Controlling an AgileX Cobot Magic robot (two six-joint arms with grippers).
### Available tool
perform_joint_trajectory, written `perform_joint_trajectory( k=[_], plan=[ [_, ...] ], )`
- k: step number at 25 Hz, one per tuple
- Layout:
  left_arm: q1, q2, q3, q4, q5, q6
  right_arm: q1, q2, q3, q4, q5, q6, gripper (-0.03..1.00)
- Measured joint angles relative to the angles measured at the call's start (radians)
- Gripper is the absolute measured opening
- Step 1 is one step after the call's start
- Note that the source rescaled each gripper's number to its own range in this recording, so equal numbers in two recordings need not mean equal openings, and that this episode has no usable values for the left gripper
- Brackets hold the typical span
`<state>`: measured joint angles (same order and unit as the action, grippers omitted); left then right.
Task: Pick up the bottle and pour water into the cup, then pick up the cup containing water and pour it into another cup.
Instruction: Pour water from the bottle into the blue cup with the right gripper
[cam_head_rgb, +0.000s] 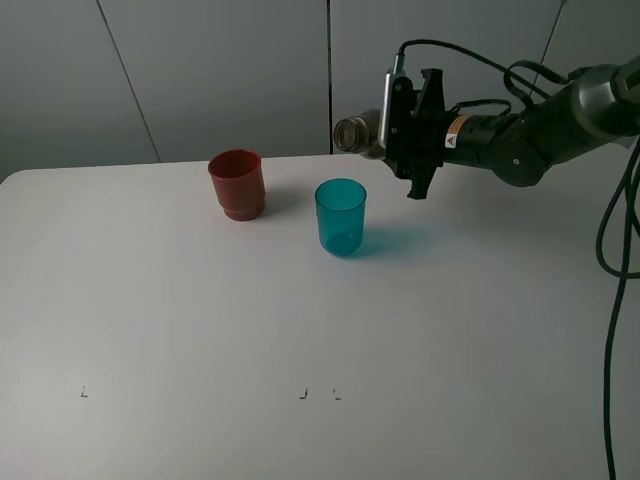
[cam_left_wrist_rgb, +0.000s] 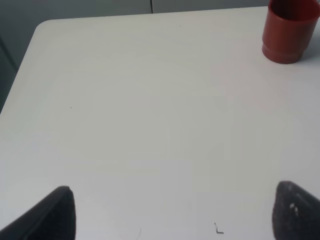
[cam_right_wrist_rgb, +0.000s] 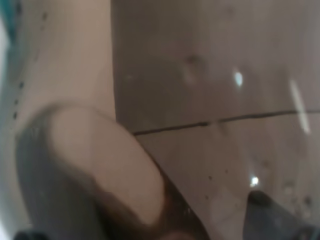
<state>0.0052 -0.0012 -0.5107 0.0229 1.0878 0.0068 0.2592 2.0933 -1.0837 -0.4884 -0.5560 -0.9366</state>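
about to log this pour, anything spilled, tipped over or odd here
Nothing spilled or knocked over. The red cup and the teal cup stand upright on a dry-looking table. The only tilted thing is the bottle, held nearly level in the right gripper, as for a pour.

Bench (cam_head_rgb: 200, 330): I read plain white, with a few tiny dark corner marks on the near side. Red cup (cam_head_rgb: 237, 183): opaque red, no pattern. Teal cup (cam_head_rgb: 341, 215): translucent teal-blue. Bottle (cam_head_rgb: 356, 134): smoky grey-brown, see-through. Right gripper (cam_head_rgb: 420, 135): black. Wall behind: pale grey panels.
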Motion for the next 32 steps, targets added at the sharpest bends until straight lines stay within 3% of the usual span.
perform_joint_trajectory(
  k=[32],
  plan=[
    [0.000, 0.000, 0.000, 0.000, 0.000, 0.000, 0.000, 0.000, 0.000, 0.037, 0.002, -0.250, 0.00]
  ],
)
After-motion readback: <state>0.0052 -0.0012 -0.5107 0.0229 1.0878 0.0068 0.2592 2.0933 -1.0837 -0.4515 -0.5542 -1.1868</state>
